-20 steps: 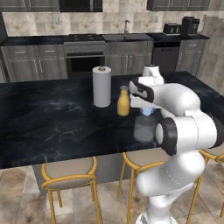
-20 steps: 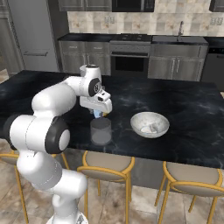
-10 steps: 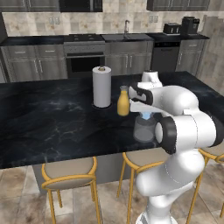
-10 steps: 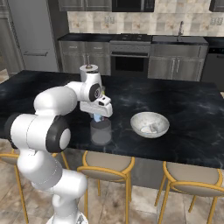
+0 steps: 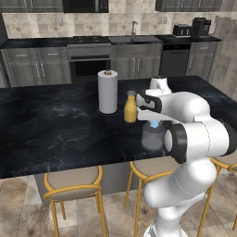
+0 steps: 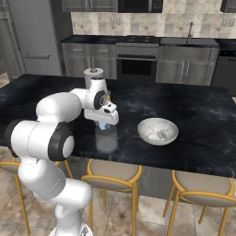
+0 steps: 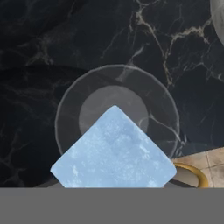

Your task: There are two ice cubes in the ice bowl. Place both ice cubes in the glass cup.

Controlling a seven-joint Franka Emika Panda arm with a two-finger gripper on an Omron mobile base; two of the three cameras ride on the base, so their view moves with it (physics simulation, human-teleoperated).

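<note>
Nearest you, the gripper [image 6: 104,124] hangs just above the glass cup [image 6: 106,138], its jaws clamped on one ice cube [image 7: 113,148], which in the hand view sits over the cup's mouth but toward its near rim rather than dead centre. That offset is your main risk, in my judgement: let go now and the cube could clip the rim and skid onto the black counter [image 5: 55,125], or bounce out if it falls from too high; lower a touch and centre it first. Watch also the orange juice bottle [image 5: 131,107] and the paper towel roll [image 5: 108,91] standing just beyond the cup, since a wide swing of the hand on its way out could knock them. Further along the counter, well apart from the cup, the ice bowl [image 6: 158,131] holds what looks like the second cube, too faint to be sure. Compared with a second ago, the hand has dropped only slightly closer to the cup, while cup, bottle, roll and bowl have stayed put.
</note>
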